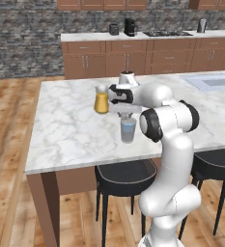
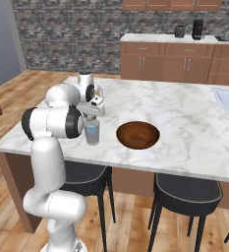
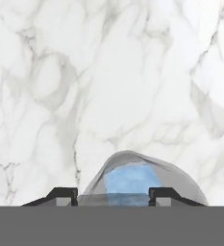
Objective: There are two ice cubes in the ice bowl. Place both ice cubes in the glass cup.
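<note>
**Second cube over the cup: get the drop centred before you let go**

Look first at the glass cup (image 3: 142,185) in the hand view: its rim arcs up just above the fingertips, and inside the wall sits a pale blue block, an ice cube (image 3: 131,178). You cannot tell from that view alone whether the blue belongs to a cube held at the fingertips or to one lying in the cup; in the left base view a bluish tint shows high in the cup (image 1: 128,129), near the rim, which suggests a cube is still held there. The ice bowl (image 2: 138,134) beside it looks bare inside, so judge this as the last delivery.

The gripper (image 3: 113,196) hangs right above the cup's mouth with its fingers drawn in close, clenched, probably on the small cube between them, though the tips hide the contact itself.

To do this well, note that the cup sits low in the hand view, not centred under the fingers. Shift the hand slightly so the mouth lies squarely below the tips, stay low to the rim so the cube cannot bounce out, then part the fingers gently. Mind the pitcher (image 1: 101,102) of orange liquid standing near on the marble counter (image 1: 65,125); lift straight up on leaving.
</note>
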